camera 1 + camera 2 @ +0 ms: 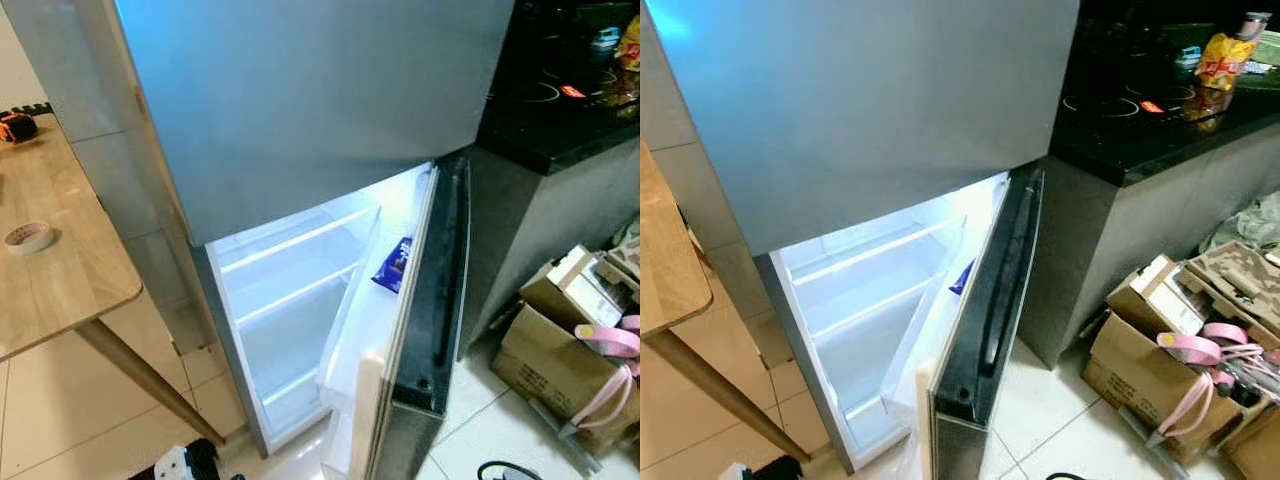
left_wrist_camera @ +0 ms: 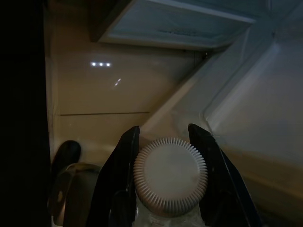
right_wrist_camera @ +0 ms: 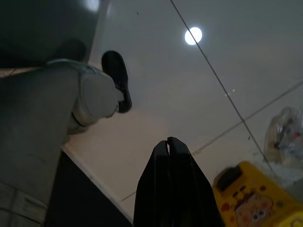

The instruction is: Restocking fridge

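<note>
The silver fridge (image 1: pixel 320 100) stands before me with its lower door (image 1: pixel 425 330) swung open. The lit compartment has bare white shelves (image 1: pixel 290 270). A blue packet (image 1: pixel 393 265) sits in the door rack. In the left wrist view my left gripper (image 2: pixel 163 142) is shut on a bottle with a white ribbed cap (image 2: pixel 170 175), low beside the open door's white inner wall. In the right wrist view my right gripper (image 3: pixel 168 142) is shut with nothing in it, pointing down at the tiled floor.
A wooden table (image 1: pixel 50 250) with a roll of tape (image 1: pixel 28 236) stands at the left. A dark counter (image 1: pixel 560 110) with a hob is at the right, cardboard boxes (image 1: pixel 560 350) on the floor below. My grey base and black caster wheel are near a yellow bag (image 3: pixel 255 198).
</note>
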{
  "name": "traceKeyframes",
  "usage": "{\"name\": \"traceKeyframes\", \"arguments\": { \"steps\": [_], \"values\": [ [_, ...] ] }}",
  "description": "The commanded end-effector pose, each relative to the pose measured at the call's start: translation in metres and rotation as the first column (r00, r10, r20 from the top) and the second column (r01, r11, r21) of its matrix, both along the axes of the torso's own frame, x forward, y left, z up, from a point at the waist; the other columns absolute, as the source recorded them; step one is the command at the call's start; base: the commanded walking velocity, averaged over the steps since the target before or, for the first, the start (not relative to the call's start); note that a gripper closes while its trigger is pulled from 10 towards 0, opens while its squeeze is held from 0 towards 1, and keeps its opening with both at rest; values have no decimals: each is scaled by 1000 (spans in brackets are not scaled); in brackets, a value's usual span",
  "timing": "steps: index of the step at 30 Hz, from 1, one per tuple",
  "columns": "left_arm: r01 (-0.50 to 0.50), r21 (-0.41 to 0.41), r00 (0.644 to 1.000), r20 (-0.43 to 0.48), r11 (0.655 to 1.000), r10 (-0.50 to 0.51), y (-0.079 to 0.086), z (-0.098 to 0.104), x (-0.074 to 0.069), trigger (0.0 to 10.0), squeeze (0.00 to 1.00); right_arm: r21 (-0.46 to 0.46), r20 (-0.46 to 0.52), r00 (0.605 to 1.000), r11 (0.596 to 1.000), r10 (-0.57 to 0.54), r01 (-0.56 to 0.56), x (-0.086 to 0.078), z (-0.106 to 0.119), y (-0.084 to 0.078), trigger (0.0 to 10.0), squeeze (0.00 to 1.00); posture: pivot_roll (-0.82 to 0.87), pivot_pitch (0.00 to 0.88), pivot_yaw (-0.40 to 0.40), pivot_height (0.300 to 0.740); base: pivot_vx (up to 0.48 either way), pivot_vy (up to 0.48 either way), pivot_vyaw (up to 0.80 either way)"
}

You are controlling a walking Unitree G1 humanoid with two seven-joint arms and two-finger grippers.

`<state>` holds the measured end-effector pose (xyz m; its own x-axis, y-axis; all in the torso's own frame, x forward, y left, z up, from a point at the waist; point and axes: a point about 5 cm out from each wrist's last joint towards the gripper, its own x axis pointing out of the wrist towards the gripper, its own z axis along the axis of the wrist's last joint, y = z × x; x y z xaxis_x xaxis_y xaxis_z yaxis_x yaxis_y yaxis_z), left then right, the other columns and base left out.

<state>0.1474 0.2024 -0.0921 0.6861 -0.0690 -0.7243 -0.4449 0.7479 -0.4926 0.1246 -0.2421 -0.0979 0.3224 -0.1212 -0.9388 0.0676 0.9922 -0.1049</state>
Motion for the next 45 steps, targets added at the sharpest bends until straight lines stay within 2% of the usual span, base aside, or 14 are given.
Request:
{"name": "traceKeyframes", "arguments": {
  "steps": [1, 13, 18, 20, 26, 30, 38, 45],
  "values": [
    [10, 29, 997, -79, 1000, -8, 6, -6, -16, 10000, 0, -7, -4, 1000, 1000, 3, -3, -1, 1, -4, 10000, 0, -107, 0, 7, 740, -356, 0, 0],
    [20, 22, 996, -83, 1000, -18, 1, -7, -16, 10000, 0, -26, -18, 1000, 1000, -3, 3, -11, 4, -23, 10000, 0, -111, 0, 7, 740, -368, 0, 0],
    [21, 21, 997, -79, 1000, -19, 0, -6, -15, 10000, 0, -24, -10, 1000, 1000, 0, -1, -5, 5, -20, 10000, 0, -111, 0, 7, 740, -382, 0, 0],
    [20, 20, 997, -78, 1000, -19, 0, -6, -14, 10000, 0, -18, -3, 1000, 1000, 5, -5, 1, 4, -14, 10000, 0, -111, 0, 7, 740, -382, 0, 0],
    [16, 24, 997, -79, 1000, -14, 0, -6, -15, 10000, 0, -9, 0, 1000, 1000, 10, -10, 3, 3, -6, 10000, 0, -111, 0, 7, 740, -372, 0, 0],
    [-24, 29, 996, -82, 999, 27, 4, -6, -16, 10000, 0, -12, -5, 1000, 1000, 8, -8, 0, 3, -10, 10000, 0, -111, 0, 7, 740, 0, 0, 0],
    [28, 38, 997, -72, 999, -25, 6, -6, -16, 10000, 0, -14, -5, 1000, 1000, 7, -7, 0, 3, -12, 10000, 0, -111, 0, 7, 740, 0, -120, 0],
    [-1, 54, 998, -65, 999, 5, 8, -5, -14, 10000, 0, -13, -7, 1000, 1000, 6, -6, -1, 3, -11, 10000, 0, -123, 0, 1, 740, 0, -274, 0]
  ]
}}
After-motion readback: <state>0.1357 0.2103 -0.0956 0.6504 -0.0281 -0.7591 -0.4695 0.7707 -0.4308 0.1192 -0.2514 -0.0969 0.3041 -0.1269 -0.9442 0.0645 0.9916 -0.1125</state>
